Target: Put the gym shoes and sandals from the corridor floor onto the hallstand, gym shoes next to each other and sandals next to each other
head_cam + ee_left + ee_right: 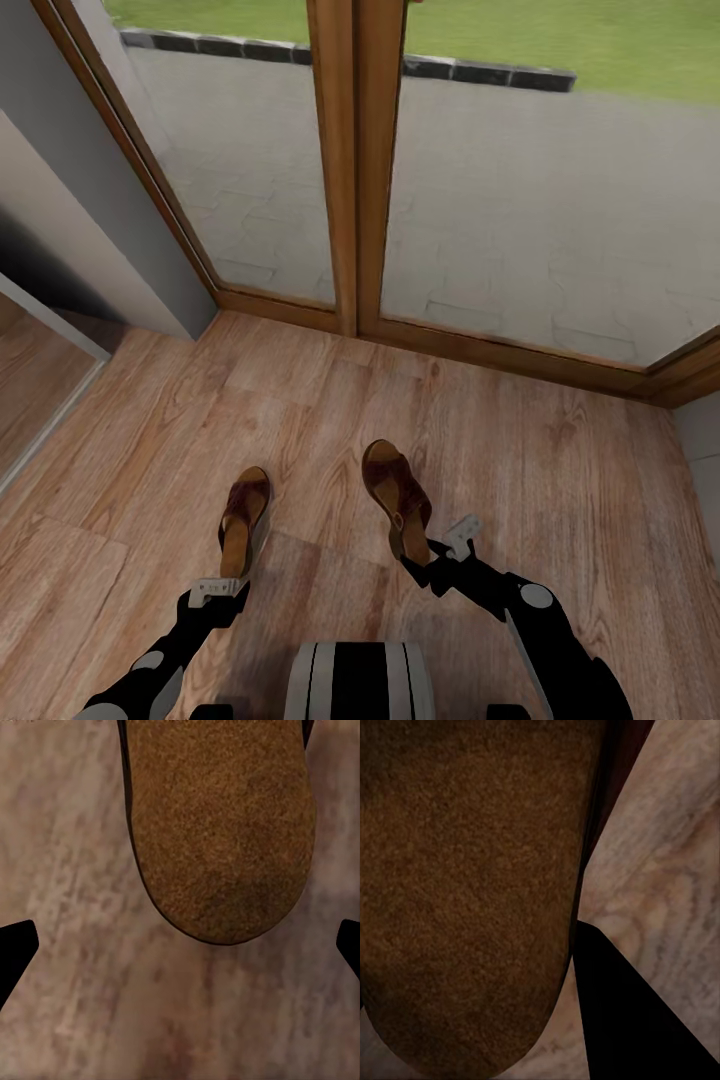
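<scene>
Wood-plank laminate flooring [560, 470], light brown and knotty, is spreading out in front of you up to a wooden-framed glass door [355, 160], and grey paving [520, 200] is showing through the panes. A pale grey wall [110, 230] is cutting off the scene on your left side.

Both dark reddish-brown leather sandals are lying flat on that floor, near each other but apart, toes toward the door. Your left sandal [243, 520] is sitting just ahead of your left gripper [217, 592]; in the left wrist view its suede heel [225, 832] is lying between the two dark fingertips [15, 949], which are standing wide and touching nothing. Your right sandal [397, 500] is partly hiding behind your right gripper [440, 560], which is reaching its heel end. In the right wrist view one black finger [622, 1020] is lying just beside the insole [465, 907]; whether those jaws are gripping, you cannot tell. No writing is readable.
</scene>
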### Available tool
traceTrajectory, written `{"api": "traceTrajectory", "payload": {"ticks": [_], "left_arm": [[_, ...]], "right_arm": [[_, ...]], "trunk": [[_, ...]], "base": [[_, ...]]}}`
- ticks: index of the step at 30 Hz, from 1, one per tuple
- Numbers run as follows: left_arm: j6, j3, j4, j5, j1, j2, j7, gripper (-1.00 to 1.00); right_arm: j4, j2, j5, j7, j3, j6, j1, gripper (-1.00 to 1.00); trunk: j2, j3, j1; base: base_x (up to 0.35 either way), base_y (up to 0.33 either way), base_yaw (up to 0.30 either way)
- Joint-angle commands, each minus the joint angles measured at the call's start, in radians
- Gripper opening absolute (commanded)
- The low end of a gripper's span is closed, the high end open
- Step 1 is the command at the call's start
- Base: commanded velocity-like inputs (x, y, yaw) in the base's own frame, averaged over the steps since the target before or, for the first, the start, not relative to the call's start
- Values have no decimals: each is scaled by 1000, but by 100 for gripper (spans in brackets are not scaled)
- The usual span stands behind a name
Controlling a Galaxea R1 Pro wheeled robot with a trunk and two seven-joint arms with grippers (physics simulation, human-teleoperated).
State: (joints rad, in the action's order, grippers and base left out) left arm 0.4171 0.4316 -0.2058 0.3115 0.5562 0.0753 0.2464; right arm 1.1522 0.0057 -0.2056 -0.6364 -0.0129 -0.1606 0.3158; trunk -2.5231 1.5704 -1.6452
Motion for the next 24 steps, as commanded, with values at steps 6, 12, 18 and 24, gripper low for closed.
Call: {"api": "traceTrajectory", "payload": {"ticks": [6,12,18,24], "left_arm": [[3,9,1,8,1,0,5,100],[3,9,2,8,0,0,5,100],[3,9,2,8,1,0,5,100],[3,9,2,8,1,0,5,100]], "right_arm": [[1,0,0,-3,-1,-10,0,-100],[0,0,0,-3,-1,-10,0,-100],[-2,1,0,-3,-1,-10,0,-100],[-2,1,0,-3,-1,-10,0,-100]], "trunk": [[-1,12,-1],[-1,12,-1],[-1,12,-1],[-1,12,-1]], "base": [[0,0,0],[0,0,0],[65,0,0],[109,0,0]]}}
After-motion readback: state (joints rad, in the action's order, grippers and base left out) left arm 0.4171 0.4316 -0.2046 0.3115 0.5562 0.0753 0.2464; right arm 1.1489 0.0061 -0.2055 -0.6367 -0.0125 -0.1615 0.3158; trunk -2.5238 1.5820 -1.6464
